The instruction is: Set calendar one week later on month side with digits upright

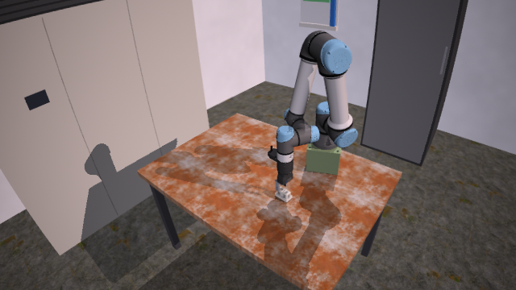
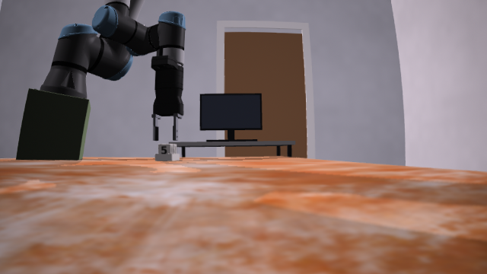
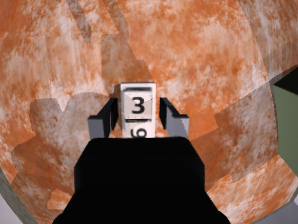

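Note:
My gripper is open and empty, pointing straight down. Its fingers hang a little above the cubes, one on either side of their row in the wrist view. The small white tray stands flat on the table. Two white cubes sit in it side by side. One cube shows a 3 on top. The other cube shows a 6 or 9 lying sideways on top, partly hidden by the gripper body. In the exterior view a cube face reads 5. The month's name and the date side are not readable.
The rust-and-white table carries the tray. The arm's green base block stands on the table beside it. A monitor stands on a separate desk in the background.

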